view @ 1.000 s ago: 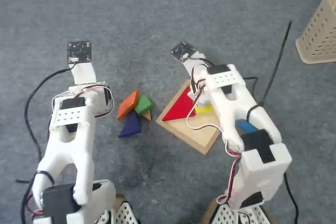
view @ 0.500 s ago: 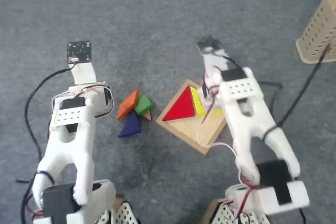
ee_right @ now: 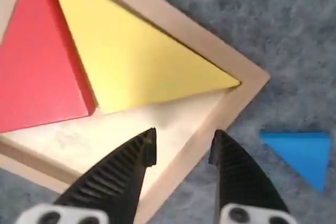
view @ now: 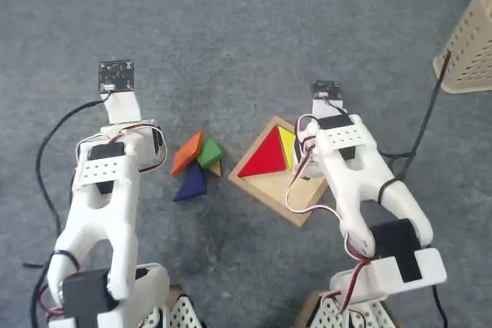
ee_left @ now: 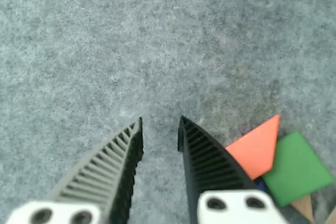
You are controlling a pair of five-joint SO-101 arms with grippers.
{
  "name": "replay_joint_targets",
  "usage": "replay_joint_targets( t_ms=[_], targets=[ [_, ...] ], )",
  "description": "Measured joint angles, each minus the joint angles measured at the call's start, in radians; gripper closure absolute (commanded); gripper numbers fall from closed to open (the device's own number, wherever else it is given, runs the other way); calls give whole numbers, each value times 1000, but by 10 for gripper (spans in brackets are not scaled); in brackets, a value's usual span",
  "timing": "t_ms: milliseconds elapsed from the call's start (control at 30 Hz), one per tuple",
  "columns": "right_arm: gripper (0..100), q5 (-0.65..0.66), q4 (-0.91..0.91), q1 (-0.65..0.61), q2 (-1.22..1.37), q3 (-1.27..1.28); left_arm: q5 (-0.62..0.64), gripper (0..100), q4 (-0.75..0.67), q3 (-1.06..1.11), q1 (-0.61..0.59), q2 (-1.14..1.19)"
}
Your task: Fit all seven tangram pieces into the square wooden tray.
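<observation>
The square wooden tray (view: pixel 283 203) lies on grey carpet and holds a red triangle (view: pixel 265 157) with a yellow triangle (view: pixel 287 142) against it. In the right wrist view the red triangle (ee_right: pixel 37 72) and yellow triangle (ee_right: pixel 131 61) fill one side of the tray (ee_right: pixel 247 85). My right gripper (ee_right: pixel 184 135) hangs open over the tray's corner rim, holding nothing. A light blue triangle (ee_right: pixel 302 153) lies on the carpet just outside that corner. Left of the tray, orange (view: pixel 187 153), green (view: pixel 209 151), dark blue (view: pixel 191 183) and tan (view: pixel 216 168) pieces are clustered. My left gripper (ee_left: pixel 160 121) is slightly open over bare carpet beside the orange piece (ee_left: pixel 257 148) and green piece (ee_left: pixel 296 169).
A beige perforated basket (view: pixel 469 44) stands at the far right edge. A black cable (view: pixel 427 117) runs beside the right arm. Open carpet stretches behind the tray and the loose pieces.
The right arm has swung rightward off the tray's middle, uncovering the yellow triangle beside the red one. The left arm and loose pieces stayed put.
</observation>
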Motion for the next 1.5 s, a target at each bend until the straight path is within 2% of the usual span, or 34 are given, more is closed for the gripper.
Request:
replay_joint_targets(
  t_ms=[200,433,667,933,1133,1233,1367,1500],
  targets=[
    [874,-6,-21,0,21,-2,0,894,0,0,0,0],
    [888,-6,-21,40,34,-25,0,894,0,0,0,0],
    [961,94,-23,97,77,-89,0,894,0,0,0,0],
    [961,190,-32,124,252,-299,0,895,0,0,0,0],
    [960,244,83,175,321,-448,0,895,0,0,0,0],
    [941,249,92,192,292,-448,0,895,0,0,0,0],
    [849,249,91,187,169,-361,0,895,0,0,0,0],
    [821,218,0,189,117,-198,0,895,0,0,0,0]
  ],
)
